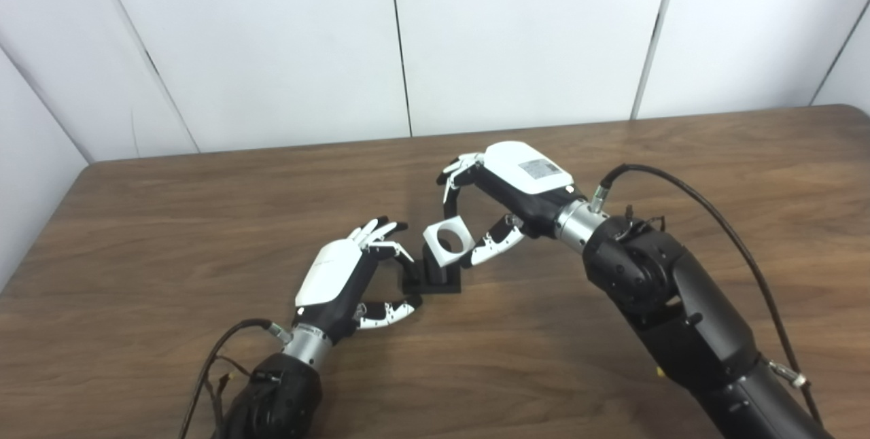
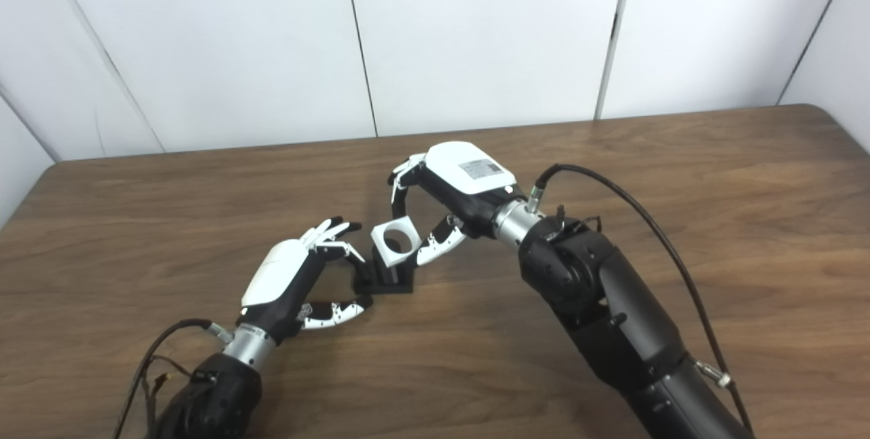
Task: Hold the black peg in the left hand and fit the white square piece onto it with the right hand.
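The black peg [image 1: 437, 273] stands on its flat black base on the brown table [image 1: 170, 235], near the middle. A white square piece [image 1: 466, 238] with a round hole is held tilted just over the peg. My right hand [image 1: 520, 184] arches over it from the right, with one fingertip at the piece's top edge and the thumb [image 1: 491, 243] against its lower right side. My left hand [image 1: 338, 277] lies to the left of the peg, a bent finger on the base's left end and the thumb [image 1: 389, 314] near its front corner.
White wall panels [image 1: 516, 38] rise behind the table's far edge. Black cables run from both wrists, the right one [image 1: 720, 221] looping out over the table. No other objects lie on the wood.
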You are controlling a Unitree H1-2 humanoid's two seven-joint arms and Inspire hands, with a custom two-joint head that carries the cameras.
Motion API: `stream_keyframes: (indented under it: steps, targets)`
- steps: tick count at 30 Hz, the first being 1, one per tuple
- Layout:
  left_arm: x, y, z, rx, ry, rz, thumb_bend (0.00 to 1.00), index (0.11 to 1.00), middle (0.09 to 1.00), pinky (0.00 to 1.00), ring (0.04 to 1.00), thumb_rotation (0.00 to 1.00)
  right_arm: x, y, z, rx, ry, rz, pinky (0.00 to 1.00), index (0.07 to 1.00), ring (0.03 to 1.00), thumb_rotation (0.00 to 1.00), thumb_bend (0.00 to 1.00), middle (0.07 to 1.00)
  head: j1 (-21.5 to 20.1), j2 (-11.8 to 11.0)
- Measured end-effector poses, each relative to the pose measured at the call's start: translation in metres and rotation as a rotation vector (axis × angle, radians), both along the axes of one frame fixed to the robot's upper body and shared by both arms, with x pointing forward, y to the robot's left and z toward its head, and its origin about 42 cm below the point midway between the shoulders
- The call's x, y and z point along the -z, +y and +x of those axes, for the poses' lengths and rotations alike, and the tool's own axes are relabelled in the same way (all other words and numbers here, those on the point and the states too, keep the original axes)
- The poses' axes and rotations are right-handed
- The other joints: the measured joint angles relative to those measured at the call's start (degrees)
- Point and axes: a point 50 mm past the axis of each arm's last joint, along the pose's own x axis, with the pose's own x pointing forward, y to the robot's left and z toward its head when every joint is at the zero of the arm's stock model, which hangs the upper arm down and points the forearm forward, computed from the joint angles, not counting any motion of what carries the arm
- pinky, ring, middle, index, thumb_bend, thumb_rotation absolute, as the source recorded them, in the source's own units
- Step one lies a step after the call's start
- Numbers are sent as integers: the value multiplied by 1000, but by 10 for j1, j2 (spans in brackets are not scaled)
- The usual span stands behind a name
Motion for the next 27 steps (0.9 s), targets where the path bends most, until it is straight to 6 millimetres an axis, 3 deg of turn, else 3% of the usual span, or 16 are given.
stream_keyframes:
  steps: [17, 27]
  targets:
    - [0, -3, 0, 0, 4, -4, 524, 483, 909, 976, 980, 62, 6, 17, 2, -13, 10, -20, 842, 482, 864, 144, 519, 789, 1, 2]
    - [0, -4, 0, 1, 4, -6, 523, 483, 909, 968, 978, 63, 0, 25, 11, -13, -14, -53, 842, 482, 870, 144, 520, 794, 3, 3]
